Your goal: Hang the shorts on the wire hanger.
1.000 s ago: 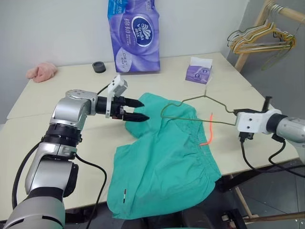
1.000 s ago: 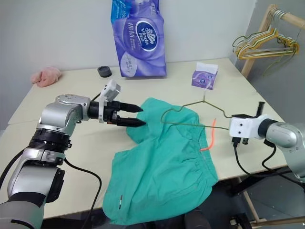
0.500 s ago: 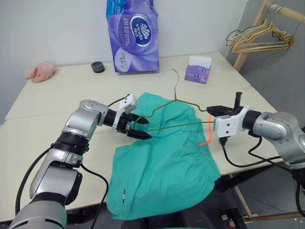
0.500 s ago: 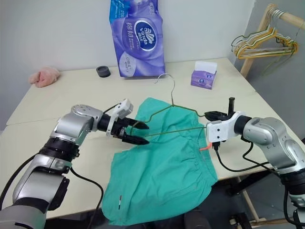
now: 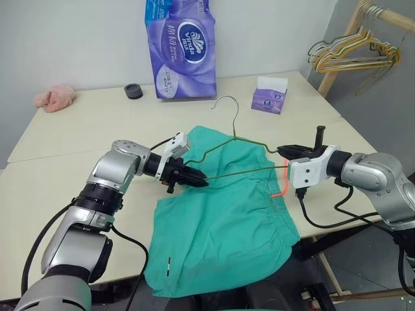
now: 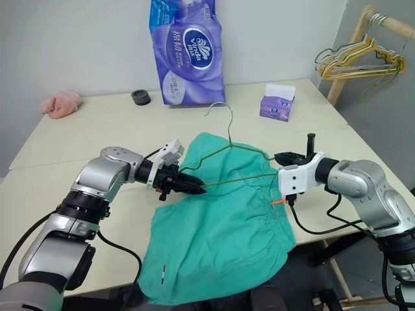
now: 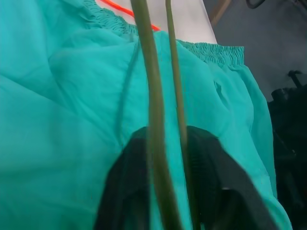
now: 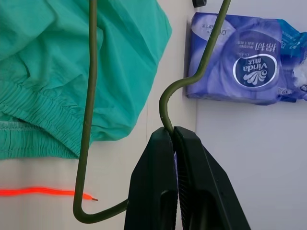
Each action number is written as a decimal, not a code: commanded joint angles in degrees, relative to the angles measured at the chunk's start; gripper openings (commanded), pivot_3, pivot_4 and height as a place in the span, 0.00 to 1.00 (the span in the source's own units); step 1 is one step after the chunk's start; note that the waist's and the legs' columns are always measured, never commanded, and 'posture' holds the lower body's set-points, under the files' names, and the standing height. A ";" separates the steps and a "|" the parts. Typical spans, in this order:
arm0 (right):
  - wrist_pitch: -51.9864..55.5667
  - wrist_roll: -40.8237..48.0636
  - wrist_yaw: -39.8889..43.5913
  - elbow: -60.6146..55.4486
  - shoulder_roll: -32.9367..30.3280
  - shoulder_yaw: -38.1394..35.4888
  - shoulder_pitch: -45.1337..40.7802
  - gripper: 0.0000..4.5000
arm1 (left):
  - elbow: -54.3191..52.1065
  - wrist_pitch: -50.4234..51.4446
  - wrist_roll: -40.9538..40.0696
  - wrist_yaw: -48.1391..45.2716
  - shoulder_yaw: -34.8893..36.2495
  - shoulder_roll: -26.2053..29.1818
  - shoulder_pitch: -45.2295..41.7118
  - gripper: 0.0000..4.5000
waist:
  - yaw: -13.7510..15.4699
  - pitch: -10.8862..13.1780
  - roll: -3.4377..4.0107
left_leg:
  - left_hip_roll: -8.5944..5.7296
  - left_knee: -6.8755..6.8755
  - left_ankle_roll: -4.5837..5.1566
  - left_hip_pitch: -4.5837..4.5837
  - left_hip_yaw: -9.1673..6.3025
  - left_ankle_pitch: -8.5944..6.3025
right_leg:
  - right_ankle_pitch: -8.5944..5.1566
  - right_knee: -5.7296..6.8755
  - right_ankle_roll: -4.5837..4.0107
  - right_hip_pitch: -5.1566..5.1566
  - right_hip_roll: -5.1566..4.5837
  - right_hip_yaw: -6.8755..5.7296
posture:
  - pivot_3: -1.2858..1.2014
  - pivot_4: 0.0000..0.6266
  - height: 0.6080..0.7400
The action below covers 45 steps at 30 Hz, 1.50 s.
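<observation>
- Shorts [image 5: 224, 220] lie flat on the table [image 5: 78, 129]; you see the near leg hang over the table's front edge, but its hem is in your sight. A small dark label [image 5: 170, 264] sits at that hem, too small to read.
- Your orange-red drawstring [image 5: 283, 183] comes out at the waistband on the right side and lies on the bare table.
- You hold the wire hanger [image 5: 241, 150] above the shorts with both arms; its hook points up and away from you, toward the purple tissue pack [image 5: 180, 46].
- Your right gripper [image 5: 285, 149] has its fingers [image 8: 158, 191] closed on the hanger's right corner; in the right wrist view the wire passes between the two black fingers, which press together on it.
- Your left gripper [image 5: 198, 181] is at the hanger's left corner, low over the cloth. In the head views its fingers look drawn together around the wire. In the left wrist view two wire strands run between the dark fingers [image 7: 124, 191], but the cloth behind and the close view hide the tips, so you cannot tell if they also pinch the fabric.
- The lower bar of the hanger runs between your two grippers, just above the shorts; whether it touches the cloth is hard to make out.
- Behind, you have a small tissue box [image 5: 270, 95], a black cap [image 5: 133, 91] and a pink cloth [image 5: 55, 96] near the far edge.
- At the right, a bunch of yellow and green hangers [image 5: 353, 55] hangs on a wooden rack [image 5: 343, 48], partly cut off by the frame.
</observation>
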 commanded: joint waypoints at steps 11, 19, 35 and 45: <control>1.56 10.49 5.27 -5.43 0.57 -3.74 2.39 0.24 | -4.04 -0.04 -0.40 3.02 1.77 0.06 2.05 0.00 | 0.03 0.00 0.00 | 0.00 0.02 0.00 0.01 -0.03 0.00 | 0.00 0.03 -0.01 0.02 0.00 0.00 | 0.44 0.13 1.00; 19.59 20.60 8.12 -14.61 1.05 -9.17 6.11 0.82 | -4.02 -5.78 0.34 6.90 3.20 -0.89 1.90 0.00 | 0.26 -0.01 -0.01 | 0.00 0.06 0.00 0.01 -0.13 0.00 | 0.01 0.04 -0.01 0.06 -0.24 -0.03 | 0.44 0.13 1.00; 62.46 42.00 20.18 -19.38 -4.97 -4.97 -0.27 0.99 | -12.14 -18.96 4.58 1.14 -1.13 2.34 4.92 0.00 | 0.27 -0.03 0.01 | 0.00 0.05 0.01 -0.01 -0.14 0.00 | 0.01 -0.01 -0.01 0.07 -0.27 -0.08 | 0.44 0.12 1.00; 64.08 39.33 19.45 -17.43 -4.47 3.62 -3.37 0.99 | -14.90 -18.83 4.46 1.89 -1.52 1.81 6.48 0.00 | 0.25 -0.03 0.01 | 0.02 0.05 0.00 -0.01 -0.17 0.00 | 0.00 0.01 0.00 0.05 -0.26 -0.11 | 0.45 0.12 1.00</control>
